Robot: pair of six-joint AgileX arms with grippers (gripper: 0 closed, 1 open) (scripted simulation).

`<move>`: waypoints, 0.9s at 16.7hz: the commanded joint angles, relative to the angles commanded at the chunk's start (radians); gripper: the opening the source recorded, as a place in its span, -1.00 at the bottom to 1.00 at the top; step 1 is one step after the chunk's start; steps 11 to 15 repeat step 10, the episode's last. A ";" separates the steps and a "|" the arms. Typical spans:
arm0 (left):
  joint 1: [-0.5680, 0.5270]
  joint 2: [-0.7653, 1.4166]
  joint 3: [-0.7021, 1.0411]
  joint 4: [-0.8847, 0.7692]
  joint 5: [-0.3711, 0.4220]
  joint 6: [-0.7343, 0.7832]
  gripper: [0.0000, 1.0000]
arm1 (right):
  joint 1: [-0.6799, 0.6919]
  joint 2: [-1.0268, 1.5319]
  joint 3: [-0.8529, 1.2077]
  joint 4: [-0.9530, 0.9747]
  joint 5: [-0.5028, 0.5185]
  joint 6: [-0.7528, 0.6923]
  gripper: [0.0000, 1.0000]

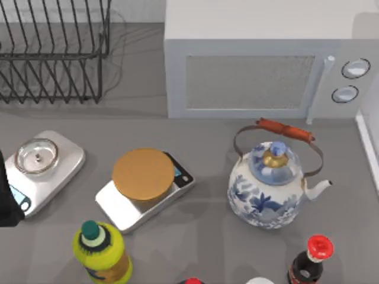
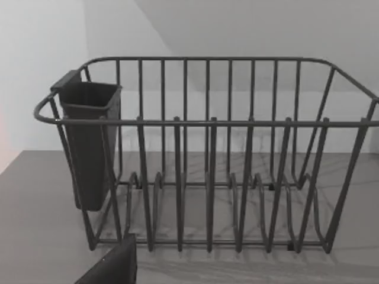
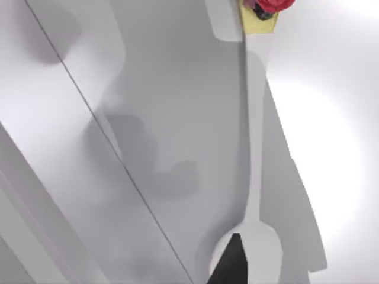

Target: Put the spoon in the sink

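A rendered kitchen counter. A microwave (image 1: 260, 65) and wire dish rack (image 1: 53, 53) stand at the back. Nearer are a blue-and-white teapot (image 1: 266, 189), two kitchen scales (image 1: 145, 192) and bottles (image 1: 102, 253).

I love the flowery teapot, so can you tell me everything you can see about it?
The teapot is round and white with blue flower patterns, like painted china. Its blue-and-white lid sits closed on top, with a gold knob. A thin hoop handle with a red-brown grip arches over it, leaning toward the microwave behind. A small white spout pokes out toward the table's right side. It stands upright on the grey table, right of the scale with the tan round block on it. Nothing else touches it.
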 joint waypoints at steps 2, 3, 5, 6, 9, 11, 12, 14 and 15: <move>0.000 0.000 0.000 0.000 0.000 0.000 1.00 | 0.000 0.000 0.000 0.000 0.000 0.000 0.66; 0.000 0.000 0.000 0.000 0.000 0.000 1.00 | 0.000 0.000 0.000 0.000 0.000 0.000 0.81; 0.000 0.000 0.000 0.000 0.000 0.000 1.00 | 0.000 0.000 0.000 0.000 0.000 0.000 1.00; 0.000 0.000 0.000 0.000 0.000 0.000 1.00 | 0.000 0.000 0.000 0.000 0.000 0.000 1.00; 0.000 0.000 0.000 0.000 0.000 0.000 1.00 | 0.000 0.000 0.000 0.000 0.000 0.000 1.00; 0.000 0.000 0.000 0.000 0.000 0.000 1.00 | 0.000 0.000 0.000 0.000 0.000 0.000 1.00; 0.000 0.000 0.000 0.000 0.000 0.000 1.00 | 0.000 0.000 0.000 0.000 0.000 0.000 1.00; 0.000 0.000 0.000 0.000 0.000 0.000 1.00 | 0.000 0.000 0.000 0.000 0.000 0.000 1.00; 0.000 0.000 0.000 0.000 0.000 0.000 1.00 | 0.000 0.000 0.000 0.000 0.000 0.000 1.00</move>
